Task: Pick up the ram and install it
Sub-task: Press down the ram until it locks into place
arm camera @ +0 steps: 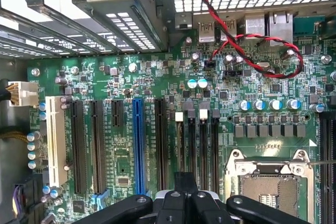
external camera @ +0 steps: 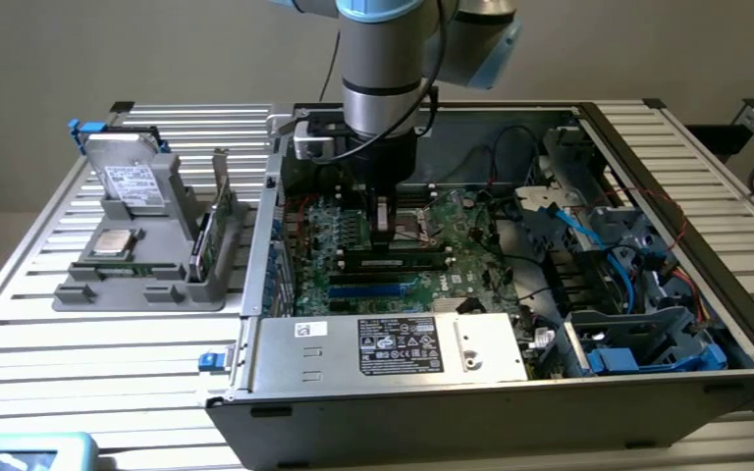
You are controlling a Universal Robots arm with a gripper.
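Ram (external camera: 397, 263) lies seated lengthwise in a slot on the motherboard (external camera: 469, 240), inside the open computer case (external camera: 482, 383) on the table (external camera: 36, 343). My tool (external camera: 387, 221) hangs just above it, near the empty CPU socket (arm camera: 270, 192); its fingers are closed, with nothing between them. Apart from the case stands a grey parts holder (external camera: 141, 265).

- My arm (external camera: 380, 59) hangs straight down from above, wrist vertical.
- My hand (external camera: 387, 218) points downward, low inside the case, its black fingers (arm camera: 185, 203) close together.
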